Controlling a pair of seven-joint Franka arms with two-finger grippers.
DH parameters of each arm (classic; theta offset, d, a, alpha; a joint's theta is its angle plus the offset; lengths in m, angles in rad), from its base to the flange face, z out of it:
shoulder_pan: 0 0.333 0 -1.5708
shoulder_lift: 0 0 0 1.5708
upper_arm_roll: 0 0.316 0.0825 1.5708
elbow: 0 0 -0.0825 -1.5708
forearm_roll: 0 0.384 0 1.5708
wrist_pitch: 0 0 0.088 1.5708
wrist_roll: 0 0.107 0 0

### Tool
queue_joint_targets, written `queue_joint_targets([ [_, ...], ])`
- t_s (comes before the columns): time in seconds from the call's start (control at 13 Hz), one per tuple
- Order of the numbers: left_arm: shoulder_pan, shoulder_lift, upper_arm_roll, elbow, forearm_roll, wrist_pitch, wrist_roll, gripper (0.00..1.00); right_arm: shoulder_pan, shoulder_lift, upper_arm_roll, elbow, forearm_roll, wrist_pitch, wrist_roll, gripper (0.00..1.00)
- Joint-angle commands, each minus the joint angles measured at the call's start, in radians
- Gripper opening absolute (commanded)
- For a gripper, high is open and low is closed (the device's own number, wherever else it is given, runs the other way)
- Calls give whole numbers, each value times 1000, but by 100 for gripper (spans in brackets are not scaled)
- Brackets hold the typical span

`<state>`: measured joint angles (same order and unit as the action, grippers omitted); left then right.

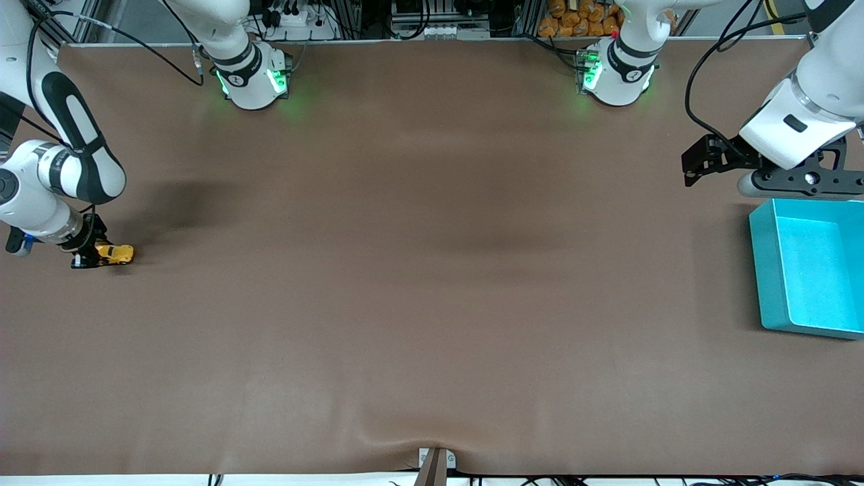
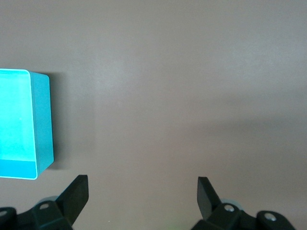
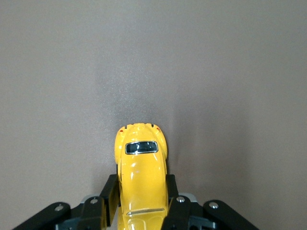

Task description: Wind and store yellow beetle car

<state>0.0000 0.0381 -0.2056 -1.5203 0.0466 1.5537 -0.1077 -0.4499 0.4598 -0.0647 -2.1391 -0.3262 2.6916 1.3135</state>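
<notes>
The yellow beetle car (image 1: 116, 253) sits at the right arm's end of the table, down on the brown mat. My right gripper (image 1: 101, 258) is shut on it, one finger pressed against each side of the yellow body (image 3: 141, 177). Its rounded end with a dark window points away from the wrist. My left gripper (image 1: 695, 162) hangs open with nothing between its fingers (image 2: 76, 194), above the mat just beside the teal bin (image 1: 769, 270). The bin's corner (image 2: 42, 124) shows in the left wrist view.
The teal bin stands at the left arm's end of the table and nothing shows inside it. Both arm bases (image 1: 253, 77) stand along the table's back edge. A small bracket (image 1: 435, 462) sits at the mat's edge nearest the front camera.
</notes>
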Motion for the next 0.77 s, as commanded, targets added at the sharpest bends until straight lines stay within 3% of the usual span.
queue_joint_targets([
  [0.0,3,-3,-1,8,7,3,20,100,-38,155,5,88,-70,-99,-66,30],
  [0.69,3,-3,-1,8,7,3,20,100,-50,157,3,96,-71,-104,-72,30],
])
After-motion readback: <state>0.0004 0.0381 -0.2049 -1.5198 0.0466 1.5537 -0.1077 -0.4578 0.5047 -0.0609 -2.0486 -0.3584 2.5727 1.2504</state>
